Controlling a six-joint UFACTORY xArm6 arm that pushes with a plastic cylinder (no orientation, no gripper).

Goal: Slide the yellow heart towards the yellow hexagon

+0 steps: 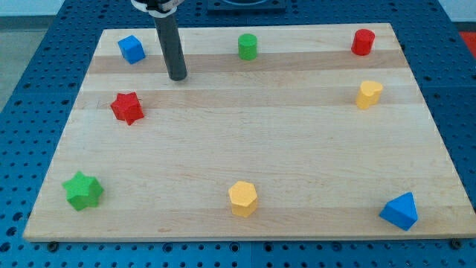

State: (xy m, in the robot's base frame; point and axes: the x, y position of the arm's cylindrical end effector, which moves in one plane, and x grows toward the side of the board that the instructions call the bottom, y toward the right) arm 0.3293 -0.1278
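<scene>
The yellow heart (368, 94) lies near the view's right edge of the wooden board (245, 134), in its upper half. The yellow hexagon (242, 198) lies near the view's bottom edge, about midway across. My tip (177, 77) rests on the board at the upper left, far from both yellow blocks. It stands to the right of the blue cube (131, 49) and above and to the right of the red star (127, 108), touching neither.
A green cylinder (248, 46) sits at the top middle. A red cylinder (362, 42) sits at the top right. A green star (82, 190) lies at the bottom left. A blue triangular block (400, 211) lies at the bottom right.
</scene>
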